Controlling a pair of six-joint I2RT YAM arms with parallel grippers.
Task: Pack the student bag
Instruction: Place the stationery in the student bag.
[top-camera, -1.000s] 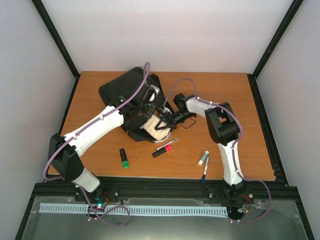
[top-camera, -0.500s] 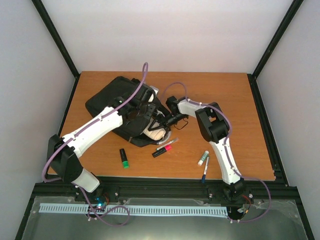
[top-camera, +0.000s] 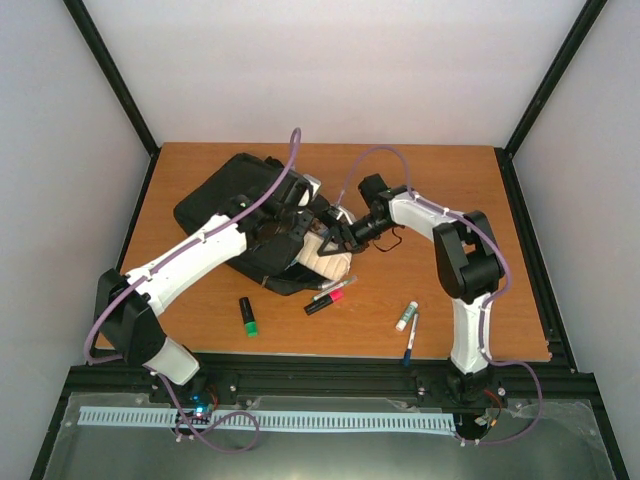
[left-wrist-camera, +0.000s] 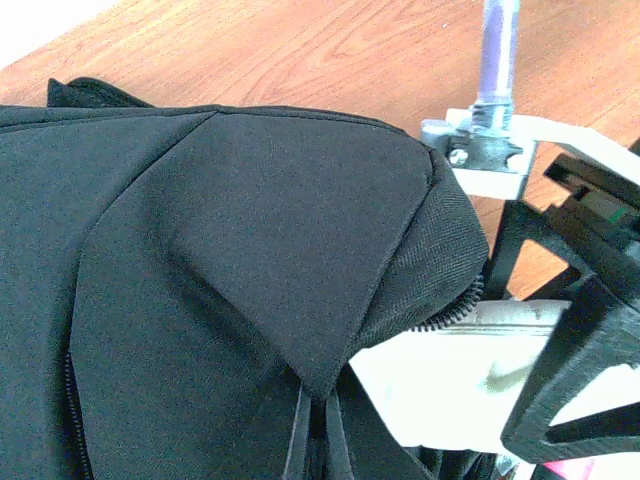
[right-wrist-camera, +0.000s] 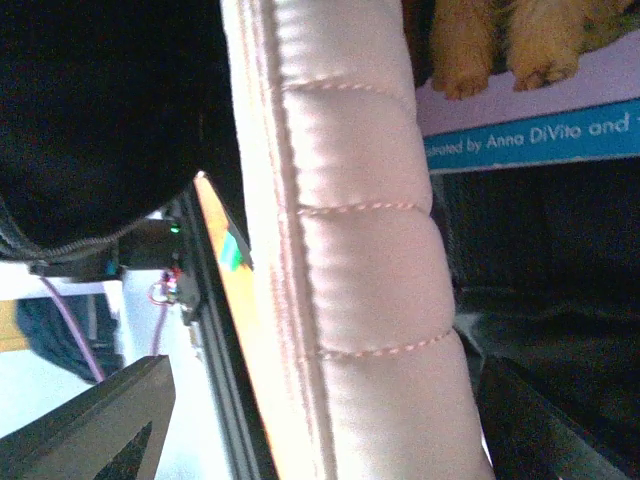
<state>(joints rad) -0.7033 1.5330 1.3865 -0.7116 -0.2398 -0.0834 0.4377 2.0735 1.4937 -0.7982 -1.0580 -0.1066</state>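
Black soft fabric bag lay left of centre on the wood-grain table, with a woven texture and a coil zip. Left gripper was pressed together, pinching the bag's mouth edge. Right gripper was spread wide around a white padded pouch, oblong and quilted with stitch lines, at the bag mouth. Glossy book cover sat beside the pouch.

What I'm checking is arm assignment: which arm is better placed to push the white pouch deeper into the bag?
Right, probably. The right pincer is open at the white pouch in the mouth of the student bag, while the left pincer is shut on the bag's fabric, seemingly holding it open.
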